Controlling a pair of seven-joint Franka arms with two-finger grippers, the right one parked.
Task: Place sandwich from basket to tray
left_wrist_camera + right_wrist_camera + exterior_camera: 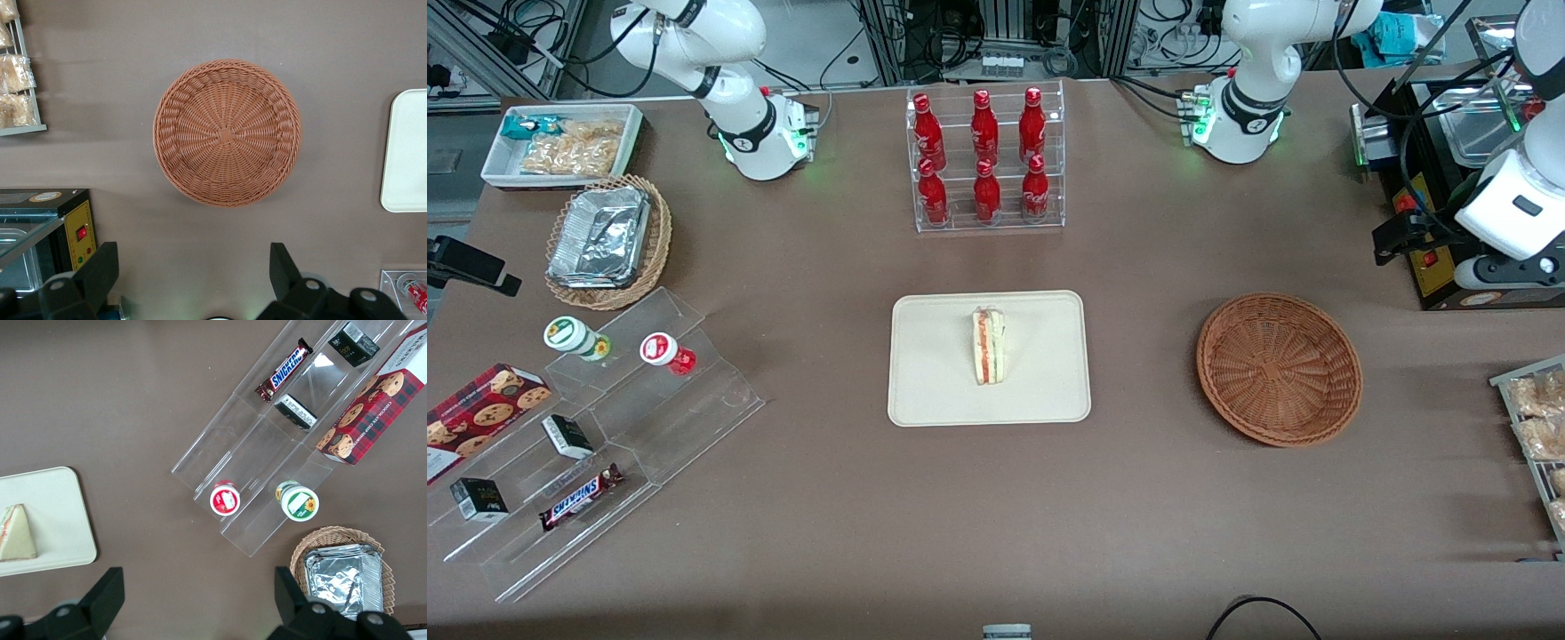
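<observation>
The sandwich (989, 347) stands on its edge on the cream tray (934, 391) at the middle of the table; it also shows in the right wrist view (17, 533) on the tray (57, 513). The reddish-brown basket (1279, 369) lies empty beside the tray, toward the working arm's end. My left gripper (1400, 233) hangs high above the table, farther from the front camera than the basket, next to a black appliance. In the left wrist view the gripper (193, 248) is open and empty, looking down on the empty basket (227, 133) and a tray edge (407, 153).
A clear rack of red bottles (985, 160) stands farther back than the tray. A black appliance (1432, 258) and a rack of bagged snacks (1538, 427) are at the working arm's end. Clear stepped racks (605, 427), a foil-tray basket (605, 240) and a white snack bin (560, 142) are at the parked arm's end.
</observation>
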